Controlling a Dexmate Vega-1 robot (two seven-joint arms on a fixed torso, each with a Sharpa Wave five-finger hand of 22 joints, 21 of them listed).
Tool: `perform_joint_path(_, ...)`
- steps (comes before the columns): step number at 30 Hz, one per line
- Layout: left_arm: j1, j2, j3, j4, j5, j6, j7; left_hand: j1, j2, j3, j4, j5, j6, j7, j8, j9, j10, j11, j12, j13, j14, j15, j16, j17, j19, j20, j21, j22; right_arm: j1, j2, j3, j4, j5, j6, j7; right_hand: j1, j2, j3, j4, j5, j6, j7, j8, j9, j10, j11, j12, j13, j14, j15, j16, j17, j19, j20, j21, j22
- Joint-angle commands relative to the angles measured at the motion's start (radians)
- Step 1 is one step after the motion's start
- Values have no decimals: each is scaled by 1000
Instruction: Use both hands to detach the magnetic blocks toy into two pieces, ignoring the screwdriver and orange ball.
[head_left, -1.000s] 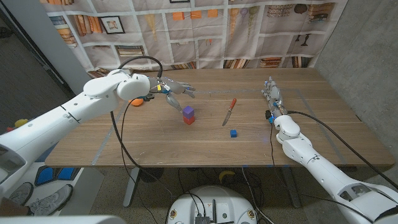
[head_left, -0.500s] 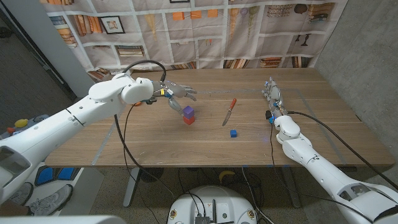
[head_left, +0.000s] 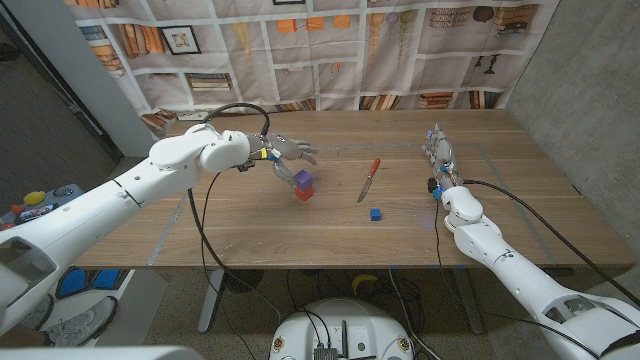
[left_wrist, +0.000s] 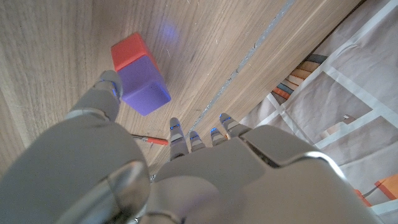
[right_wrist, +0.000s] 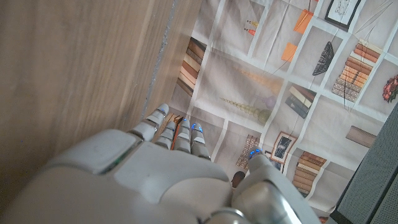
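Nearest the table's (head_left: 250, 240) front edge, a little right of its middle, lies a small blue block (head_left: 375, 214), alone on the wood. Just beyond it and left of centre stands the magnetic blocks toy (head_left: 303, 184), 2 cubes joined, purple on top and red beneath, with no hand holding it; in the left wrist view the same pair (left_wrist: 139, 73) shows with the purple cube toward the camera. The left hand (head_left: 284, 152) hangs over the table just behind and to the left of the toy, its fingers spread apart with nothing in them; in the left wrist view the thumb tip (left_wrist: 109, 81) appears right beside the purple cube, though whether it touches cannot be told from that angle. To the right of the toy, well apart from it, the screwdriver (head_left: 369, 180) lies with its red handle toward the back edge and its shaft toward the front. Near the table's right edge the right hand (head_left: 437, 148) stands with its fingers (right_wrist: 180, 134) close together and straight, holding nothing, pointing toward the back edge. Behind the table's back edge hangs a cloth backdrop (head_left: 330, 50) printed with bookshelves.
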Motion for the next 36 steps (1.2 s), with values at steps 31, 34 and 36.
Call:
perform_joint_path(31,-4,-30,29,57,8,-19,61,115,8,7,0,2,267,34,94,3,92,11,14,1,50,-15,10,4,51,15,11,3,0,5,-2,-2,-4,-5,-12,-7,25,8,-1,-4,-2,-8,7,4,-7,1,5,2,-9,4,10,-2,-5,0,5,2)
perform_joint_path(34,-7,-28,32,57,18,-26,69,121,11,1,3,2,312,38,106,3,113,6,17,1,61,-21,10,4,63,9,12,3,-1,5,-2,-5,-5,-7,-15,-8,24,8,-1,-4,-1,-9,7,4,-7,0,5,2,-9,4,10,-2,-5,0,5,2)
perform_joint_path(36,-4,-29,30,57,17,-25,78,124,12,-2,4,2,333,41,111,3,123,1,18,1,70,-26,10,3,73,4,14,3,-1,7,-1,-1,-4,0,-13,-8,25,9,0,-4,-1,-9,7,4,-7,0,5,2,-9,3,10,-2,-5,1,5,2)
